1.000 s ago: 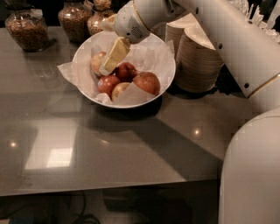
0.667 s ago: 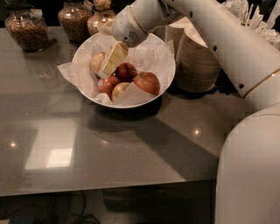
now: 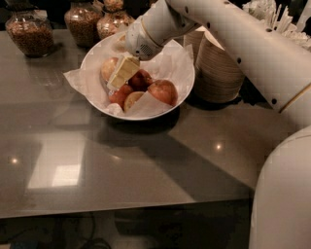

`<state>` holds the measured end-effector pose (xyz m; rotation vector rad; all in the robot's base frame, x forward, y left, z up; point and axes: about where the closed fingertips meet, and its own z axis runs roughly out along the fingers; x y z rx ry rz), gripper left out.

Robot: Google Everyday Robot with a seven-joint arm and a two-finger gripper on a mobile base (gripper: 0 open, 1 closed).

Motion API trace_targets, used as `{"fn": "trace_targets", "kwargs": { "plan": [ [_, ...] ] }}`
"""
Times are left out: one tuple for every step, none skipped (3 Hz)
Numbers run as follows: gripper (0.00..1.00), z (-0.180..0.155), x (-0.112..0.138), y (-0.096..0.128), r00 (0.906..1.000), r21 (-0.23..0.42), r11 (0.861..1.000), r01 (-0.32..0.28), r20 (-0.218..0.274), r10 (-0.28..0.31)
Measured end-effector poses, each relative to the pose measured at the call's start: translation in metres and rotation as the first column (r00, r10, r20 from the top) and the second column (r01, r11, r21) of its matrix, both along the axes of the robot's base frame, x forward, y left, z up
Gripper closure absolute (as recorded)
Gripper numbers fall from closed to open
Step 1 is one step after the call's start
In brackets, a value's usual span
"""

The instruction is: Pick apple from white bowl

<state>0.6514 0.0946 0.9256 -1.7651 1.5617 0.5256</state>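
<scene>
Looked like self-serve snack counter or break-room kitchenette, not home. Grey polished table (image 3: 146, 170) carried row of glass jars (image 3: 30, 31) of nuts or dried snacks along back edge. Tall stacks of tan disposable bowls (image 3: 218, 68) stood just beside paper-lined white bowl (image 3: 92, 56) of apples (image 3: 163, 91). Bundle of pale disposable utensils (image 3: 265, 12) showed behind stacks. Hand (image 3: 122, 73) was down inside white bowl, among fruit.

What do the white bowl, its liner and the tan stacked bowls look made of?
The white bowl looks like glazed ceramic, maybe melamine: smooth glossy rim. Its liner looks like thin matte paper: crinkled, corners hanging over the rim. The tan stacked bowls seem molded fiber or paper: dull, ribbed edges. The hand sits inside the white bowl, over the apples.
</scene>
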Motion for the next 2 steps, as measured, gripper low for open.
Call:
{"fn": "trace_targets", "kwargs": {
  "plan": [
    [0.25, -0.0096, 0.0018, -0.0028, 0.9987, -0.021, 0.999, 0.050, 0.000, -0.050],
    [0.24, -0.0161, 0.0031, -0.0030, 0.9968, -0.018, 0.997, 0.079, -0.011, -0.079]
  ]
}}
